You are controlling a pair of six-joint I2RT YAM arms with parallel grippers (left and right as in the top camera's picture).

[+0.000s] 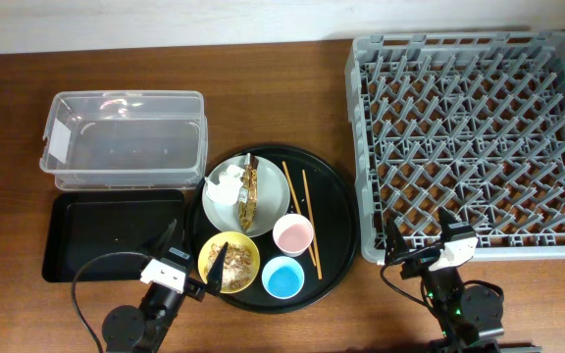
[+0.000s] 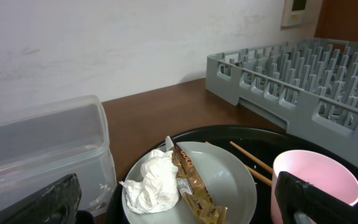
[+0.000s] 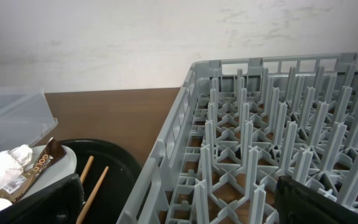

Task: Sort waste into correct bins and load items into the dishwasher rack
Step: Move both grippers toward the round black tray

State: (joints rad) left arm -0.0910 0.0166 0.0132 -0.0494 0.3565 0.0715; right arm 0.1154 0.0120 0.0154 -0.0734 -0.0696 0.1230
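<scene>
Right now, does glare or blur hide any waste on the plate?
Overhead: sharp, mild glare on the clear rectangular plastic box. Left wrist: crumpled white paper napkin and shiny gold-brown wrapper strip crisp, evenly lit. Right wrist: both only partly visible, lower left.

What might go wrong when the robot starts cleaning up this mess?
The left gripper hangs open by the yellow bowl; a bump might spill the food scraps. The napkin and wrapper touch on the plate, so grabbing one may drag the other. The chopsticks lie flat beside the pink cup and may slip from a pinch.
</scene>
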